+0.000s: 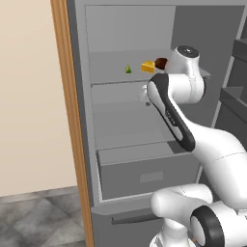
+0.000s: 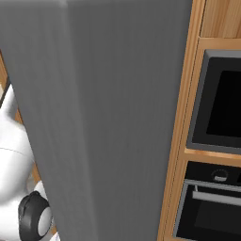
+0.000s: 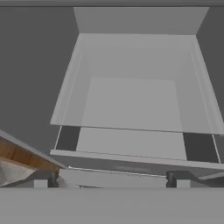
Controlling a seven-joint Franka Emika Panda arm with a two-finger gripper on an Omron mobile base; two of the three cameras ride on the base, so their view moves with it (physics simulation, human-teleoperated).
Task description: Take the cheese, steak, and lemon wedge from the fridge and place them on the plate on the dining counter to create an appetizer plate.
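The fridge [image 1: 120, 140] stands open. On its upper shelf [image 1: 111, 72] three foods lie in a row: a tiny green-yellow lemon wedge [image 1: 128, 69], an orange-yellow cheese [image 1: 148, 66] and a dark steak [image 1: 160, 62], which is partly hidden by my arm. My arm reaches into the fridge just below and right of them. In the hand view my gripper [image 3: 113, 179] is open, its fingertips [image 3: 53, 178] wide apart with nothing between them, looking down on a bare grey shelf [image 3: 131, 105]. The plate and the dining counter are out of view.
A grey drawer [image 1: 149, 176] sits at the fridge's bottom. A wooden side panel [image 1: 72, 120] borders the fridge on the left. In the right base view the grey fridge door [image 2: 103, 117] stands close, with built-in black ovens [image 2: 221, 99] beyond it.
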